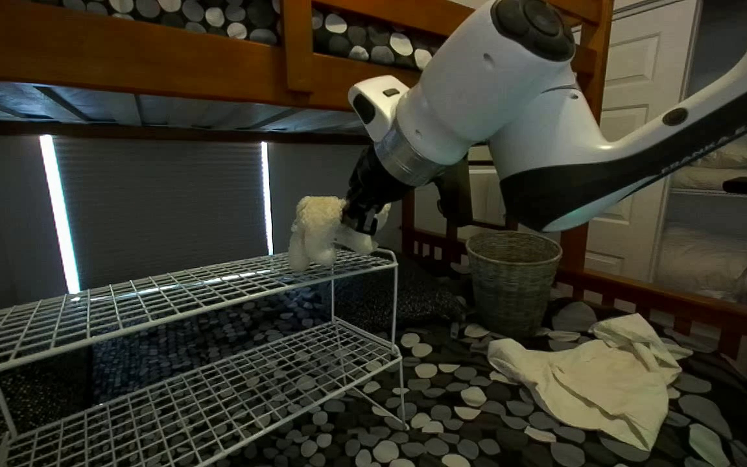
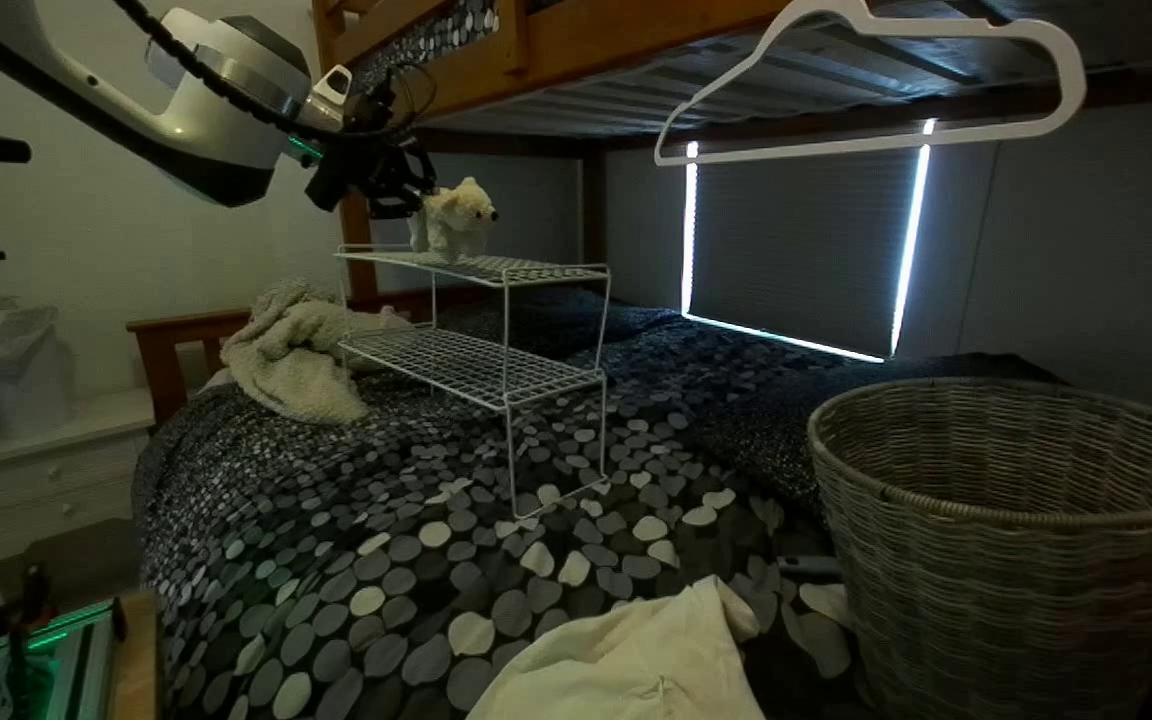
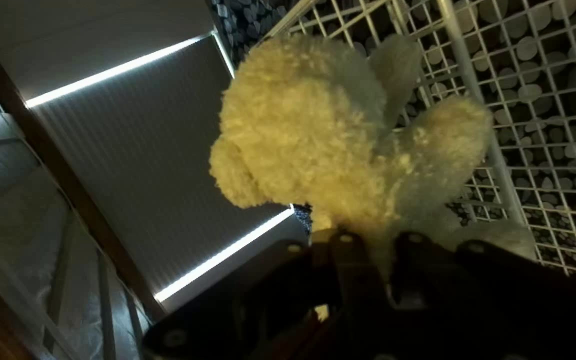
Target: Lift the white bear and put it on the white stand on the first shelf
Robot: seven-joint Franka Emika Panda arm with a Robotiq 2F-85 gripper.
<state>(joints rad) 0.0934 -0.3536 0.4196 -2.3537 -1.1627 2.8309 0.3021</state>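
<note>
A fluffy cream-white toy bear, upper left in an exterior view, is pinched in the black two-fingered gripper atop the white wire two-tier rack, foot contact unclear, a round woven basket at lower right.

Arm: white — black underside | collar: silver | cable: black (ribbed) | jaws: black
</note>
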